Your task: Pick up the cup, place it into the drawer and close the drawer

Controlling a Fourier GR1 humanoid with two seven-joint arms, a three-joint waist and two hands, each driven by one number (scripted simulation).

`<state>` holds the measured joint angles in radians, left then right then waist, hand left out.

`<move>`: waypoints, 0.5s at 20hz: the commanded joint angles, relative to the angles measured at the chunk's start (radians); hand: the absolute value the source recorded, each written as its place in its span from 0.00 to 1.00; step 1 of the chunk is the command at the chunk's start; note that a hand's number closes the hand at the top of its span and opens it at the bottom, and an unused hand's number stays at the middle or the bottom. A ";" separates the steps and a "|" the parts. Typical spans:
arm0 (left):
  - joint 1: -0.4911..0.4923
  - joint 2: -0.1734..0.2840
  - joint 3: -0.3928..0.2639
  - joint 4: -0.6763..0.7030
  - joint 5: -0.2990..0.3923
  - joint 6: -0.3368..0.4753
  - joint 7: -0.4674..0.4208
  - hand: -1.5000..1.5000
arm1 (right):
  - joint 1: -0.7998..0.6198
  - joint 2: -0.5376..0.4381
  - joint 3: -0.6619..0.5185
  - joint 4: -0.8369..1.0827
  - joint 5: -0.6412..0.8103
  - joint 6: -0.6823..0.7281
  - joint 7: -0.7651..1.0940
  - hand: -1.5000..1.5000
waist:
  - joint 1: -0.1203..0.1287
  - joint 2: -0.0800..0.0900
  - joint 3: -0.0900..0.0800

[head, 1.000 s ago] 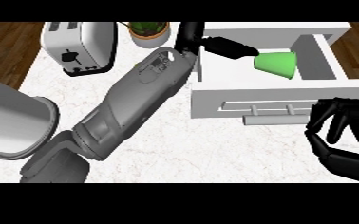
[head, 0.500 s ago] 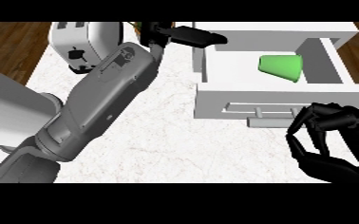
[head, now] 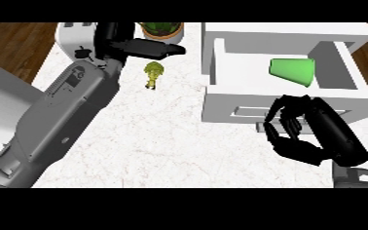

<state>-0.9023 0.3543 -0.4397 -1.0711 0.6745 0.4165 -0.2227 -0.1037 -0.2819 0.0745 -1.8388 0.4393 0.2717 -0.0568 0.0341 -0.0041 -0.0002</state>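
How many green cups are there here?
1: the cup lies on its side inside the open drawer, at the upper right. Others could be hidden by the arms.

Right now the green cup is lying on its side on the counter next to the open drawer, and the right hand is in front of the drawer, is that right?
Not quite. The head view shows the green cup lying on its side inside the open drawer, not on the counter beside it. The right hand is indeed in front of the drawer.

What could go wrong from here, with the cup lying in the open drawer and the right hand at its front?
The green cup lies on its side in the open drawer; a sharp push might roll it. The right hand, fingers curled, sits off-centre at the drawer front and may slip. The left hand is near the small yellow-green figure and could knock it.
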 commanded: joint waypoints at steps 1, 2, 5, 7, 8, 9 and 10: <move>0.088 0.073 0.034 -0.106 0.020 -0.020 0.038 0.00 | -0.033 -0.026 0.090 0.095 0.181 -0.042 -0.038 1.00 | 0.005 0.000 0.000; 0.095 0.081 0.037 -0.081 0.014 -0.057 0.009 0.00 | -0.051 -0.048 0.113 0.124 0.233 -0.046 -0.045 1.00 | 0.002 0.004 0.000; 0.193 0.103 0.030 -0.173 0.007 -0.042 0.015 0.00 | -0.097 -0.013 0.172 0.242 0.358 -0.131 -0.046 1.00 | 0.014 0.003 0.000; 0.208 0.126 0.062 -0.218 0.022 -0.045 0.034 0.00 | -0.152 0.008 0.183 0.379 0.411 -0.182 -0.077 1.00 | 0.012 0.005 0.001; 0.242 0.112 0.068 -0.163 0.008 -0.073 -0.043 0.00 | -0.191 -0.011 0.181 0.441 0.435 -0.200 -0.121 1.00 | 0.011 0.012 0.001; 0.294 0.168 0.105 -0.221 0.044 -0.118 -0.005 0.00 | -0.163 -0.034 0.158 0.432 0.423 -0.196 -0.135 1.00 | -0.002 0.005 0.000; 0.291 0.141 0.090 -0.215 0.022 -0.099 -0.034 0.00 | -0.222 0.004 0.166 0.569 0.465 -0.259 -0.153 1.00 | 0.010 0.011 0.001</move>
<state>-0.6860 0.4747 -0.3727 -1.2455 0.6950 0.3460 -0.2275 -0.2445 -0.2959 0.2231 -1.4792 0.8062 0.1042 -0.1553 0.0413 0.0019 0.0002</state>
